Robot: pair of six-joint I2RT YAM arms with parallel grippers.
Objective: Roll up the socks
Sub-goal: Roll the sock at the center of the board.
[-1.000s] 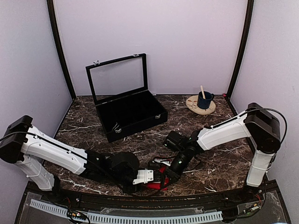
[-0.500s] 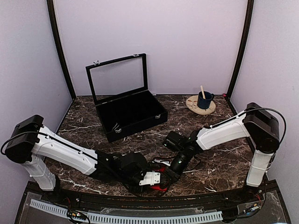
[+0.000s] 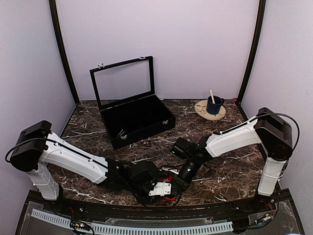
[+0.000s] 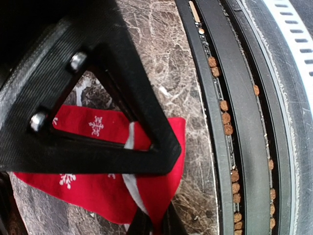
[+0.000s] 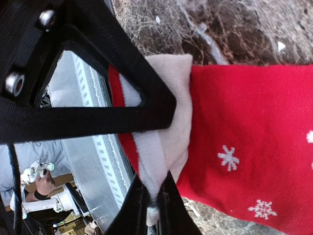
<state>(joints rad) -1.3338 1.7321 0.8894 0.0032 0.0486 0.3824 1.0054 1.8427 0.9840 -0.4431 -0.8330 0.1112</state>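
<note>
The red socks [image 3: 169, 190] with white snowflake marks lie at the near edge of the marble table, mostly hidden under both grippers. In the left wrist view the socks [image 4: 98, 191] spread flat, and my left gripper [image 4: 152, 226] is shut on a red fold with a white stripe. In the right wrist view the socks [image 5: 254, 147] show a white band [image 5: 168, 127], and my right gripper [image 5: 152, 208] is shut on that band. In the top view my left gripper [image 3: 161, 190] and right gripper [image 3: 177, 183] meet over the socks.
An open black case [image 3: 134, 117] stands at the back left. A blue cup with a stick [image 3: 213, 104] sits on a round coaster at the back right. The table's black front rail [image 4: 244, 122] runs right beside the socks.
My left arm has moved slightly right and down, closing its gripper on the socks. The right arm has barely moved.
</note>
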